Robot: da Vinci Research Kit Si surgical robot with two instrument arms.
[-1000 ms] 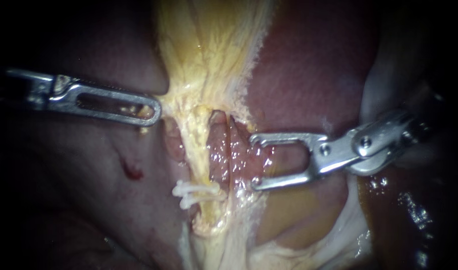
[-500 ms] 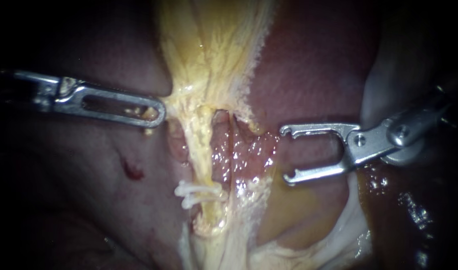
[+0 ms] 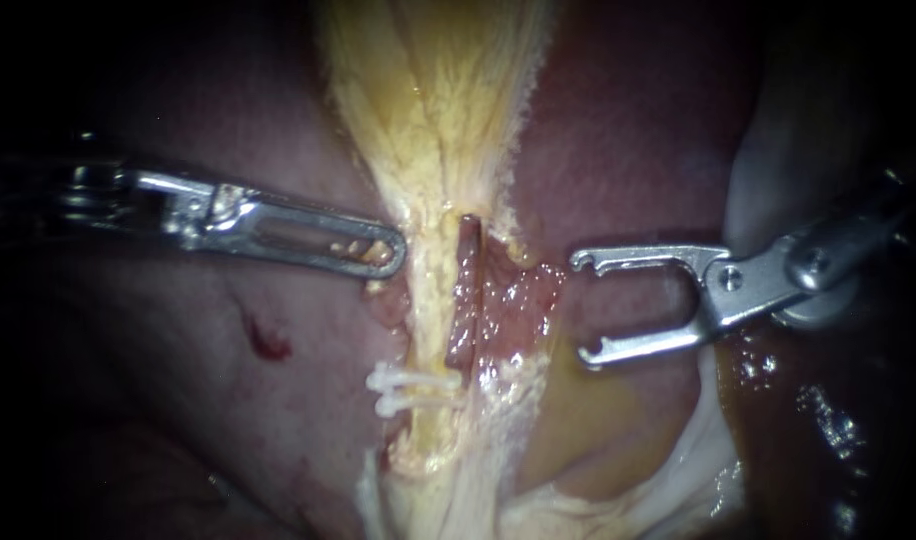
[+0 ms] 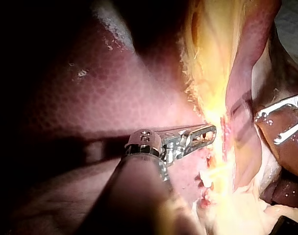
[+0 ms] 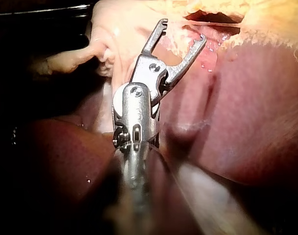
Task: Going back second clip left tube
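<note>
Reaching in from the right, the slim silver right instrument lies almost level over the dark red liver, its shaft slanting away towards the upper right. Its two hook-tipped jaws stand wide apart with nothing between them, and their tips sit just beside the glistening raw pink patch without gripping it. From the camera on its own arm, the spread jaws point at that raw patch ahead of them. Opposite it, the slender steel left instrument comes in from the left, tilted slightly downward. Its long windowed jaws are closed together on the fringe of the fan of yellow fibrous tissue, and yellow flecks show through the window. Just beside that tip the left tube, a pale yellow cord, runs down from the fan. A thin dark red strand stands close along its right. Lower on the left tube, well below both instruments, the small white clip lies across it. A little red blood spot marks the liver further left.
</note>
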